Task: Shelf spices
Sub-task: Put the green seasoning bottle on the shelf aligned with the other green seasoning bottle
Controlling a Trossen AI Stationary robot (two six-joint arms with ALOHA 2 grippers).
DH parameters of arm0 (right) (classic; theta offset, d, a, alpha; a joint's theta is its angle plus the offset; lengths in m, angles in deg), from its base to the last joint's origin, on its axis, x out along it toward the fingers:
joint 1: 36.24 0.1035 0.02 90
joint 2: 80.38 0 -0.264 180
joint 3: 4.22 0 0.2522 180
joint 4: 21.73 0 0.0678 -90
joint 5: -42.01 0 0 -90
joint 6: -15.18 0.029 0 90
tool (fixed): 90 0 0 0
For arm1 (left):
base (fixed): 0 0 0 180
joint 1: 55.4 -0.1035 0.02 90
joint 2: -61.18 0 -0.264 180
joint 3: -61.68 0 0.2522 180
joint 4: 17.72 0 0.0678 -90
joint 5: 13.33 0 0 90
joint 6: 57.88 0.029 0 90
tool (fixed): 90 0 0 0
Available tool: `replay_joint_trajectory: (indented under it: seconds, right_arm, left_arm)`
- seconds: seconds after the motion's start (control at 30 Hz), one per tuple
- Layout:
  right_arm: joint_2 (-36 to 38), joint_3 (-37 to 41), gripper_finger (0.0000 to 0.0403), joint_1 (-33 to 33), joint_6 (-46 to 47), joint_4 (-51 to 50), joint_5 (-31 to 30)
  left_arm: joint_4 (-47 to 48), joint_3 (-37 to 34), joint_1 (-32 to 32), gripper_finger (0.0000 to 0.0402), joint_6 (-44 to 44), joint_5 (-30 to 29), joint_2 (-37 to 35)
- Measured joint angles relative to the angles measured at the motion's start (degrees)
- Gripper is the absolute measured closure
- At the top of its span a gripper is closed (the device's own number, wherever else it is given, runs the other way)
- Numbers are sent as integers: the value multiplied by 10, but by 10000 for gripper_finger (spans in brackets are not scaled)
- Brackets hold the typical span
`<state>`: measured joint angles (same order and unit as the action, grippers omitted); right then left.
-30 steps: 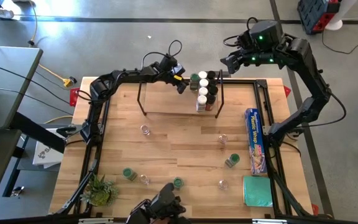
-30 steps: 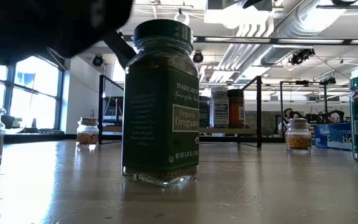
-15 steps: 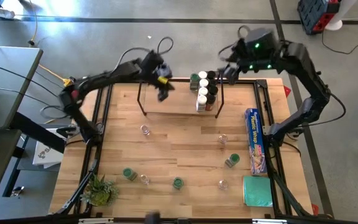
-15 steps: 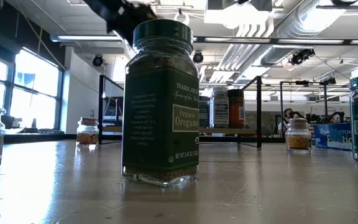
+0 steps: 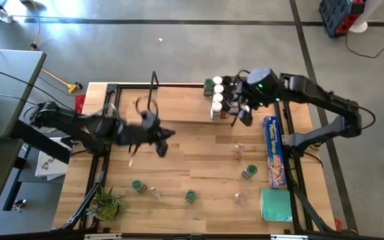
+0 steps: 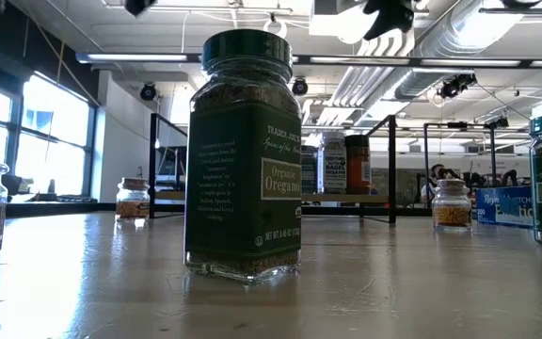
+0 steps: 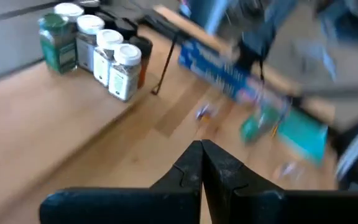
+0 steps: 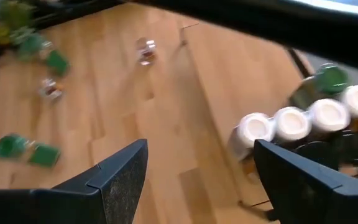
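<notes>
- Right gripper [image 5: 242, 115]: fingers spread wide, nothing between them; it hangs over the shelf's [image 5: 182, 107] right end.
- Left gripper [image 5: 162, 142]: fingertips pressed together, empty; it sits over bare table [image 5: 199, 157] in front of the shelf.
- Shelved jars [image 5: 217, 97]: a tight block just beside the right gripper. Lids counted: one green, four white, and several dark behind whose number is unclear.
- Loose jars [image 5: 249, 172]: seven counted, three with green lids and four clear. All stand on the table, well apart from both grippers, on the near side.
- Oregano jar [image 6: 243, 155]: one, closest to the low camera. Upright, squarish glass, dark green lid, green label reading "Organic Oregano".
- Others, one each: blue plastic-wrap box [image 5: 273, 150] near the right gripper, green cloth [image 5: 275, 203], small plant [image 5: 107, 203].
</notes>
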<state>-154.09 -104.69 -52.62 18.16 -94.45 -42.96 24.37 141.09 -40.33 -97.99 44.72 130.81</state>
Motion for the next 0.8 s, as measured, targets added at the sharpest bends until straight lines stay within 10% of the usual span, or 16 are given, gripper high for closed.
replay_joint_trajectory:
  seconds: [0.1,0.37,0.63,0.8]
  right_arm:
    - [43,50,116,0,-28,3,31]
    - [144,108,116,0,-33,-2,54]
    - [188,108,116,0,-18,-5,54]
    - [192,108,116,0,-15,-10,53]
  left_arm:
    - [2,31,83,401,-134,-98,59]
    - [-133,48,145,398,-216,-48,193]
    - [-141,74,144,307,-130,244,241]
    - [-58,108,165,221,-125,316,273]
